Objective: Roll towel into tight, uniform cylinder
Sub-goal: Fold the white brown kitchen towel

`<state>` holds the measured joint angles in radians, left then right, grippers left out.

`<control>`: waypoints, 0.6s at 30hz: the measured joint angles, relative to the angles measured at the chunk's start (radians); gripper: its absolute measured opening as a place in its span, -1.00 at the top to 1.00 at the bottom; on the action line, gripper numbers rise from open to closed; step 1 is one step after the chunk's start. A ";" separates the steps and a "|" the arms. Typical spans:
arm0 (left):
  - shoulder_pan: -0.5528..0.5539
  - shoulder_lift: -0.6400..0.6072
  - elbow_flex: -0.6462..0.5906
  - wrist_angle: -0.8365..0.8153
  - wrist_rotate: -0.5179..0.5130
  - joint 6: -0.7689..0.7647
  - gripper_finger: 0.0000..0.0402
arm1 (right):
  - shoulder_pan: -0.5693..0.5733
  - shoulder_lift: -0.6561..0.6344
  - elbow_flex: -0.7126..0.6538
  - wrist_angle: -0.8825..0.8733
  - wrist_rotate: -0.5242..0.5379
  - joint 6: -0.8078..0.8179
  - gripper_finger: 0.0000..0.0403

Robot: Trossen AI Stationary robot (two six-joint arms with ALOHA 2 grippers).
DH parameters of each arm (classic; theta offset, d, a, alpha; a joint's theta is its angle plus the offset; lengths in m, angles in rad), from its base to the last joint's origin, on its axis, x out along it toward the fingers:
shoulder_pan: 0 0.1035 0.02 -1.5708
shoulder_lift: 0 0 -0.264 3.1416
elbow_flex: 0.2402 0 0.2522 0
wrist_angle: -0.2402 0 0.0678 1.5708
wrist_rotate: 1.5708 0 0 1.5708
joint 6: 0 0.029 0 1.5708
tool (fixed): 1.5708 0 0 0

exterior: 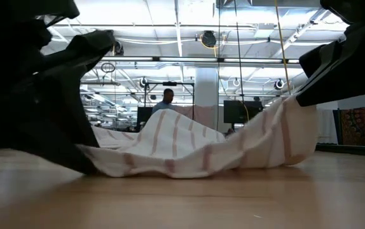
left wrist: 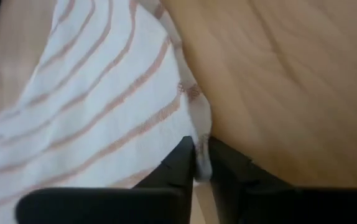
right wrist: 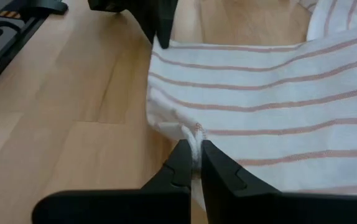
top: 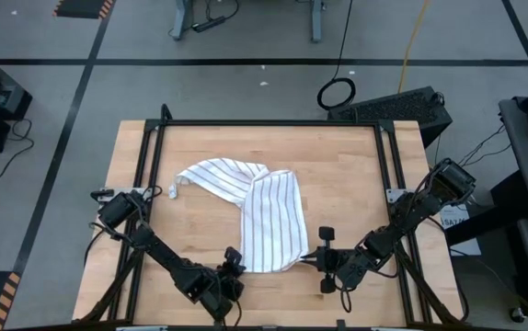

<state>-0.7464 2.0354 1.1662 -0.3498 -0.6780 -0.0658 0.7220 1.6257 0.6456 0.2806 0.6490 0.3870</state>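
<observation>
The white pinstriped towel (top: 255, 216) lies mid-table, folded over on itself. A bunched part is at the far left and a flat strip (top: 271, 230) reaches toward the near edge. My left gripper (top: 235, 257) is slightly open at the strip's near left corner. My right gripper (top: 308, 260) is shut on its near right corner. In the low view the towel (exterior: 195, 149) rests on the wood on one side and rises to a held corner (exterior: 294, 105) on the other. My left gripper (left wrist: 198, 163) has the towel's hemmed corner (left wrist: 194, 127) loose between its two slightly open fingers, coming in slanting downward from the near left. The cloth beside the gripper lies slack on the table. My right gripper (right wrist: 195, 158) pinches the opposite near corner (right wrist: 188, 134) between its two fingers, slanting down from the near right. That corner is gathered into small folds and is raised off the wood.
Black frame rails (top: 149, 175) (top: 388, 175) run along the table's left and right sides. Bare wood (top: 338, 165) lies to the right of the towel and along the near edge. A person (exterior: 165, 98) stands in the room far behind the table.
</observation>
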 joint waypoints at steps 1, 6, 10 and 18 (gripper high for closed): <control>-0.005 0.000 -0.002 -0.010 -0.003 -0.030 0.67 | 0.001 0.000 0.000 0.000 0.000 0.007 0.98; -0.034 -0.002 -0.003 -0.042 -0.030 -0.087 0.33 | 0.000 0.000 0.000 -0.001 0.000 0.015 0.98; -0.053 -0.003 -0.003 -0.062 -0.055 -0.086 0.11 | 0.000 0.000 0.000 -0.002 0.000 0.014 0.98; -0.044 0.007 0.001 -0.088 -0.043 0.072 0.05 | 0.000 0.000 0.000 -0.002 0.002 0.014 0.98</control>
<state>-0.7909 2.0423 1.1671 -0.4381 -0.7215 0.0059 0.7219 1.6257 0.6456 0.2787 0.6506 0.4011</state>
